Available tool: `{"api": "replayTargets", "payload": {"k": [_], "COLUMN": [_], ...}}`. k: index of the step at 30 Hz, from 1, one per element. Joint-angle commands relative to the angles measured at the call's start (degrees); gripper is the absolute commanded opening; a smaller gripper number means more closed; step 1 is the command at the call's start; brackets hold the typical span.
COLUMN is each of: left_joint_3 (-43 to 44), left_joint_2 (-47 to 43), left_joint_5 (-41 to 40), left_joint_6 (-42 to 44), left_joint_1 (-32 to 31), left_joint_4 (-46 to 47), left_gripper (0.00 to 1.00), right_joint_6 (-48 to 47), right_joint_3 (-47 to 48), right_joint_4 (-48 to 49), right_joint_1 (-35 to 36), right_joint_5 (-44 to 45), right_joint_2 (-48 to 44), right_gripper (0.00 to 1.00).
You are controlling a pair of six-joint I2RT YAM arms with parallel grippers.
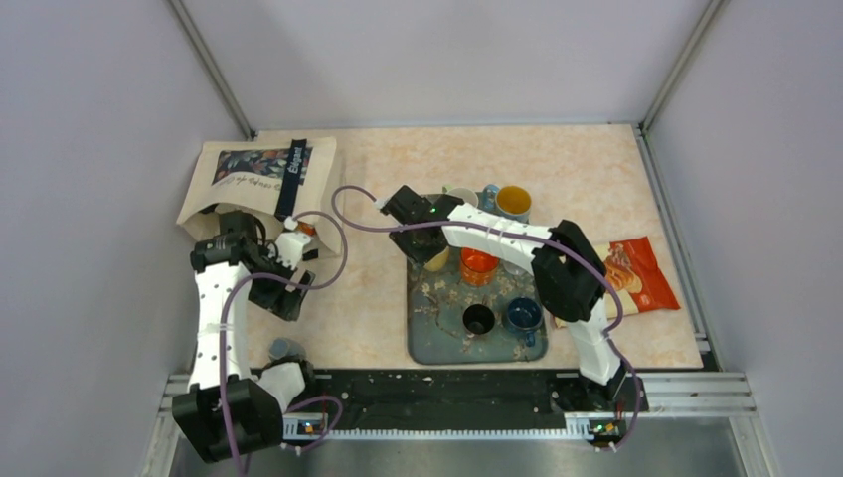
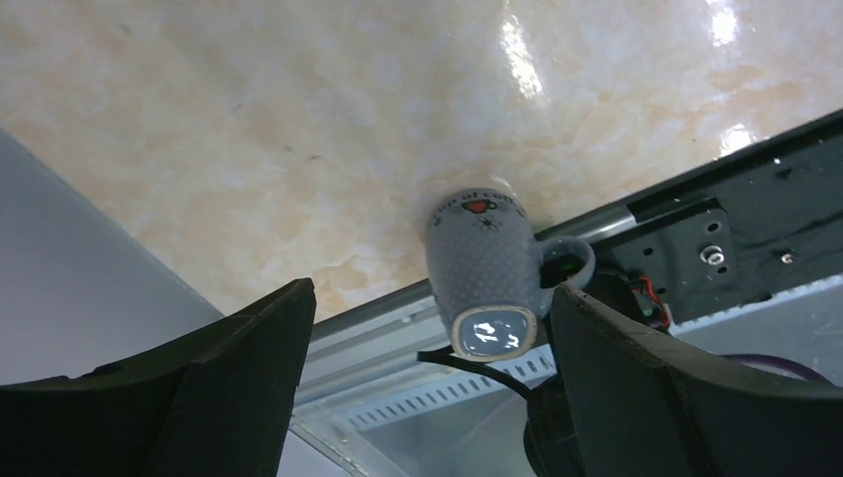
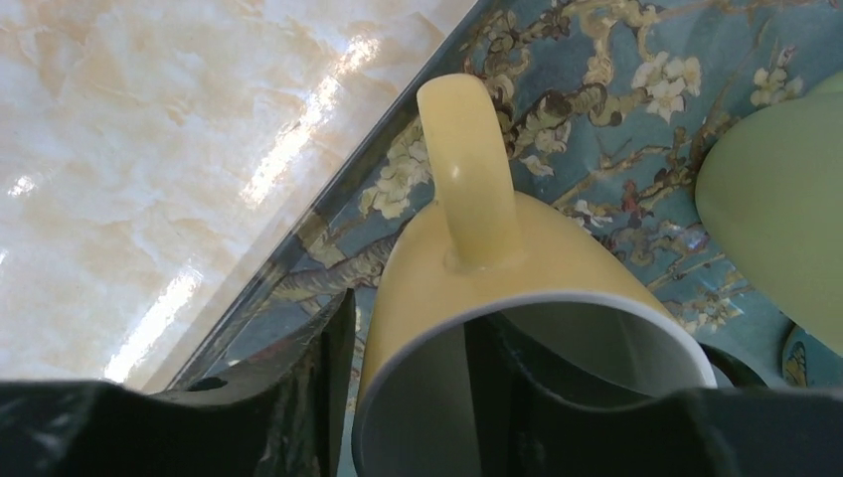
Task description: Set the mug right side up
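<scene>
Opens the right gripper around the yellow mug's wall, 1 finger inside, over the tray (image 3: pixel 616 60); holds the left gripper (image 2: pixel 432 303) wide open near the grey mug (image 2: pixel 487 268).

From above and behind, the top camera surveys the whole table (image 1: pixel 596 159), while wrist cameras peer closely past the left pincer (image 2: pixel 432 290) and right pincer (image 3: pixel 413 338), the tray (image 3: pixel 616 60) and yellow mug (image 3: pixel 497 258) at the latter shared overhead.

Arm (image 1: pixel 219 318): two. Tray (image 1: pixel 425 343): one. Tote bag (image 1: pixel 249 174): one. Snack packet (image 1: pixel 641 273): one. Mug (image 1: pixel 478 266): about seven.
</scene>
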Motion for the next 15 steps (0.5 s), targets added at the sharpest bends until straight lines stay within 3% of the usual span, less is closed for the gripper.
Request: {"api": "replayTargets", "payload": {"k": [1,9,15], "left_joint_3": [-1.4,0.2,-0.4], "left_joint_2": [-2.0,-2.6,-3.2], "left_joint_5": [2.1,-8.2,-13.8], "left_joint_6": [1.1,0.5,7.1], "left_joint_1": [0.5,1.5,9.7], "left_joint_4": [-2.1,2.6,4.9], "left_gripper": [0.93,0.9,0.88], "right_joint_6": [-0.7,-2.4,-3.9], "right_joint_3": [3.9,1.8,-0.5], "right_joint_4": [0.0,3.8,5.4], "right_joint_1": [0.0,0.0,0.0], "right_joint_5": [-0.3,-3.1,-4.3], "right_joint_2": [-1.1,-7.0,-13.1], "right_gripper": [0.46,0.64,0.76]}}
